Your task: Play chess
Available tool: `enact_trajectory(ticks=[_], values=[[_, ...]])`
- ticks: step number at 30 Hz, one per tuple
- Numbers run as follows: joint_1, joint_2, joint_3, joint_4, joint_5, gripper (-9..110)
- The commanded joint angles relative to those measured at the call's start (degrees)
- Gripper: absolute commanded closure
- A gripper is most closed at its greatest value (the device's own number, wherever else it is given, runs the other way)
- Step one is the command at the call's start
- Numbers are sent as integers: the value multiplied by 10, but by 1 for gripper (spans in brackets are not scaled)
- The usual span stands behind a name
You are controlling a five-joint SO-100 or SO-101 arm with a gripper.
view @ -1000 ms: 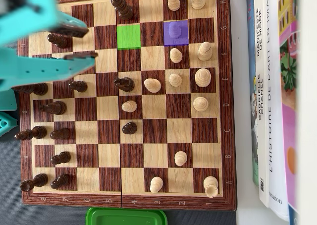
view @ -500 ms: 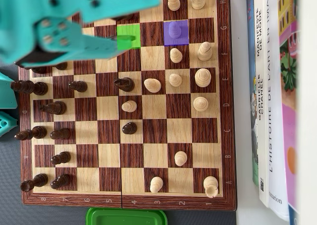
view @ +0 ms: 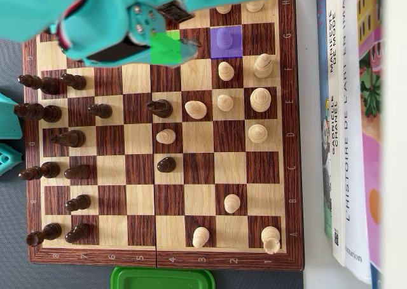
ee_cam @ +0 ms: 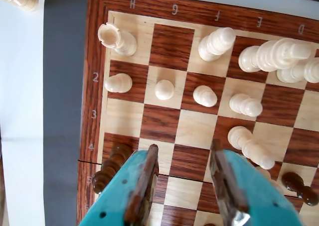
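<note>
Pincer spread wide, empty, over chessboard near row 5. Beyond it, cream pawn, then rook at corner. Overhead only: purple-tinted pawn, green square, books beside chessboard on desk.

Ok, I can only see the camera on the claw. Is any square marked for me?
Observer: Yes. In the overhead view, a purple square is lit under the white pawn on file G.
Operator: And where should it go?
Observer: A green square is lit on the same file, two squares to the left in that view. The arm partly covers it.
Operator: Is there anything next to the board?
Observer: Books lie along the board's right edge in the overhead view, behind the white pieces.
</note>
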Motion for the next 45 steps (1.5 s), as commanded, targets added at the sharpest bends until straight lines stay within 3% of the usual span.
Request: enact_trajectory(ticks=[1, 45], values=[[-11, -14, -49, 4, 1, 84], [-17, -207, -171, 4, -2, 84]])
